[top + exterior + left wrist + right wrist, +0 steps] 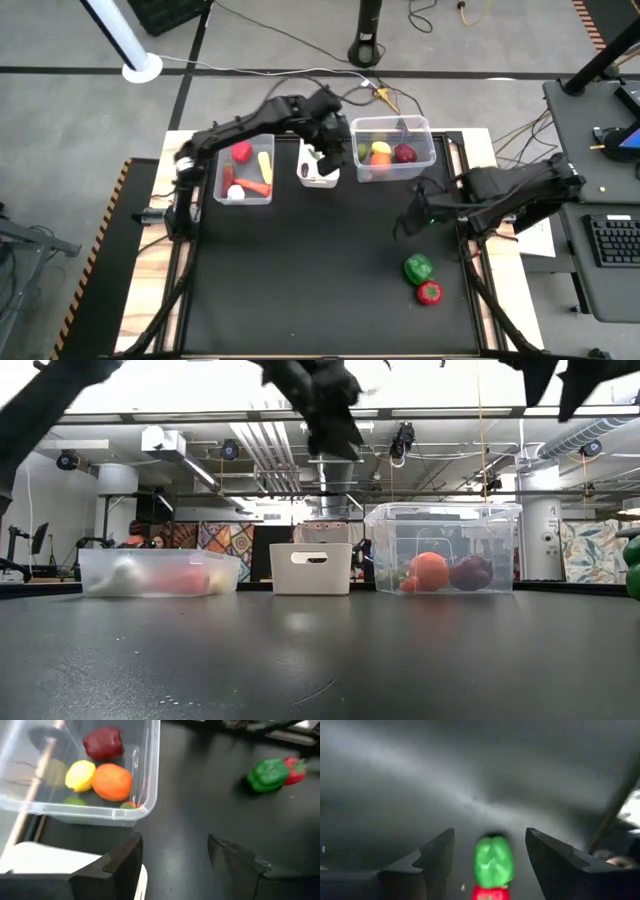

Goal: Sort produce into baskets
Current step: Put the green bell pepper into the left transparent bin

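Aiming its spread, empty fingers, the right gripper (490,847) faces the shiny green toy pepper (493,861) straight ahead, nearest.

Three tubs stood in a row at the table's (300,300) far edge. Two peppers (423,279) lay touching near the right front, well apart from the tubs (318,165).

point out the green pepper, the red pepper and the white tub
green pepper (418,267), high view, middle of its body
red pepper (429,293), high view, middle of its body
white tub (311,569), low view, front wall under the handle slot
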You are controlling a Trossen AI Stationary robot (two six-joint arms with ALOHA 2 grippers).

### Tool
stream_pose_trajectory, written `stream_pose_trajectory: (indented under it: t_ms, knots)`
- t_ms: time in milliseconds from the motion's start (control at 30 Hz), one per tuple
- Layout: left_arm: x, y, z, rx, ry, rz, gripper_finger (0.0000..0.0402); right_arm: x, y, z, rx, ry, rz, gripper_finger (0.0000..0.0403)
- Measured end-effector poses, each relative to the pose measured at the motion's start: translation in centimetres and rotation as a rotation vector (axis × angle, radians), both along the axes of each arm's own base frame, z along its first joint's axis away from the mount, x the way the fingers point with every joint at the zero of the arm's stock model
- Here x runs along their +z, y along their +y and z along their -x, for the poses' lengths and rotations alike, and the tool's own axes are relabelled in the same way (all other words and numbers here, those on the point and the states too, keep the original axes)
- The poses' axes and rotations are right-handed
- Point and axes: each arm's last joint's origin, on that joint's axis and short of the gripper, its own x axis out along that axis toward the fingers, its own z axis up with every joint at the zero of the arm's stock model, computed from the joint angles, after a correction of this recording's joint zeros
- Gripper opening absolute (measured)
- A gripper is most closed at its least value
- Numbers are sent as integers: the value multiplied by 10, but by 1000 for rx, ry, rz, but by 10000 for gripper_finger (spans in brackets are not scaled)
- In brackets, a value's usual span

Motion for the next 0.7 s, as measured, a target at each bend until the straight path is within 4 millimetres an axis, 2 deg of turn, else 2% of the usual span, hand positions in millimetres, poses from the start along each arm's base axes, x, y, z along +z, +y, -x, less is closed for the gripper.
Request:
stream_pose_trajectory:
  t_ms: [167, 300, 400, 533, 700]
  knots:
    - [26, -22, 40, 66, -42, -32, 201, -41, 14, -16, 90, 41, -122, 269]
    - [47, -49, 75, 138, -161, -32, 201, -74, 22, -25, 144, 137, -200, 308]
    - [50, -70, 94, 198, -244, -13, 201, -93, 25, -29, 206, 223, -248, 338]
    - [47, -99, 116, 279, -326, 23, 201, -104, 29, -33, 266, 278, -291, 366]
    - [41, -129, 139, 335, -357, 66, 201, -108, 39, -35, 348, 304, -311, 370]
